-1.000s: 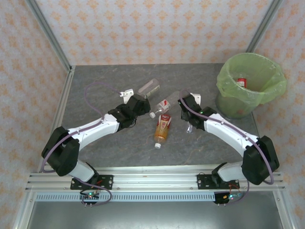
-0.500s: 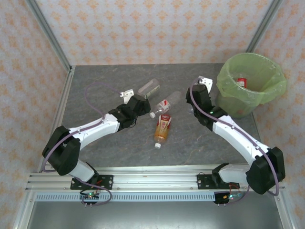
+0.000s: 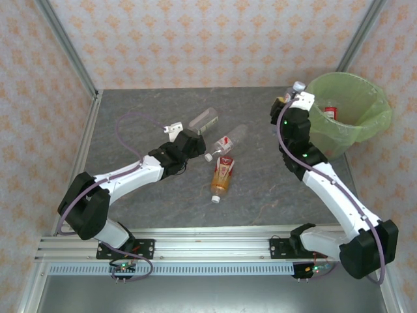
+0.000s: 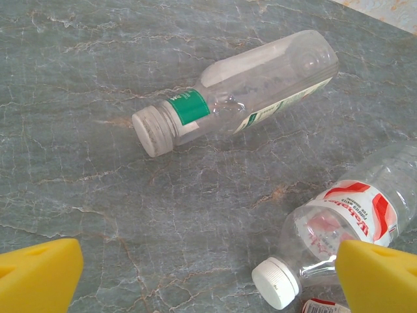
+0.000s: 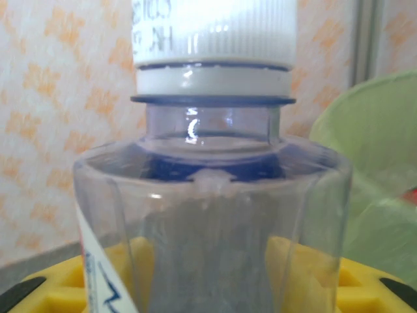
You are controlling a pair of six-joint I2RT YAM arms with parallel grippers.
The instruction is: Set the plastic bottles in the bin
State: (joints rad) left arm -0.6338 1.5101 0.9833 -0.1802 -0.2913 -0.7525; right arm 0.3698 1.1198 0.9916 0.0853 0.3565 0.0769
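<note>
1. The right gripper (image 3: 293,99) is pinching a clear bottle (image 5: 208,215) just left of the bin (image 3: 326,147). The bottle's long axis is standing upright, white cap pointing up.
2. The left gripper (image 3: 193,142), well left of the bin, is hovering with fingers (image 4: 39,277) spread wide above a green-banded bottle (image 4: 241,91) lying sideways.

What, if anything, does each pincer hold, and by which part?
The right pincer grips a clear white-capped bottle by its body, below the shoulder; the left pincer holds nothing.

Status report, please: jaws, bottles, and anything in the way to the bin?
Left jaws open, low over table. Right jaws shut on clear bottle, beside bin rim, not yet over it. Three bottles lie on table. Way looks clear.
</note>
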